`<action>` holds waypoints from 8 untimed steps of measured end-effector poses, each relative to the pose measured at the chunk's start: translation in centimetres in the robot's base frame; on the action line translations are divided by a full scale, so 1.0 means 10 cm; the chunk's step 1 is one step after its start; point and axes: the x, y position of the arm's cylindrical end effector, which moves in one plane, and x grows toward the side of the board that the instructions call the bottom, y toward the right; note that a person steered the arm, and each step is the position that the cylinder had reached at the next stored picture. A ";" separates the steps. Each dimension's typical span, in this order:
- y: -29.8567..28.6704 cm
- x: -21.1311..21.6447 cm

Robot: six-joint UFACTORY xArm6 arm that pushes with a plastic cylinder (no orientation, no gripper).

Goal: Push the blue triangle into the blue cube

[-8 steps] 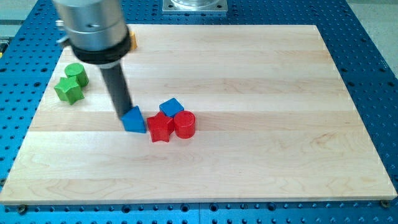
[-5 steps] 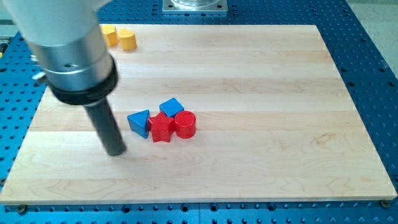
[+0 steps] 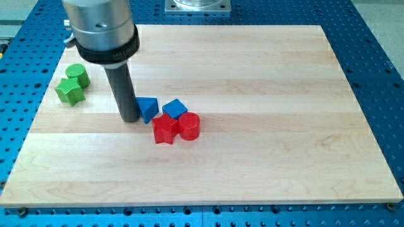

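The blue triangle (image 3: pixel 148 108) lies near the board's middle, a little left of the blue cube (image 3: pixel 174 108), with a narrow gap between them. My tip (image 3: pixel 130 118) rests on the board right against the triangle's left side. A red star-shaped block (image 3: pixel 164 130) and a red cylinder (image 3: pixel 188 126) sit just below the two blue blocks, touching each other; the red star is close under the triangle.
A green cylinder (image 3: pixel 77 74) and a green star-shaped block (image 3: pixel 69 92) sit at the view's left edge of the wooden board (image 3: pixel 265 126). The arm's body hides the board's top left corner.
My tip swung from the triangle's left down toward the view's bottom left, then back up to its left side. The triangle moved right and up, closer to the blue cube.
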 end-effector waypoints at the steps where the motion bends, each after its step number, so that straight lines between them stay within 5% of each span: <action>1: 0.00 -0.23; 5: 0.21 -0.19; 8: -0.26 -1.33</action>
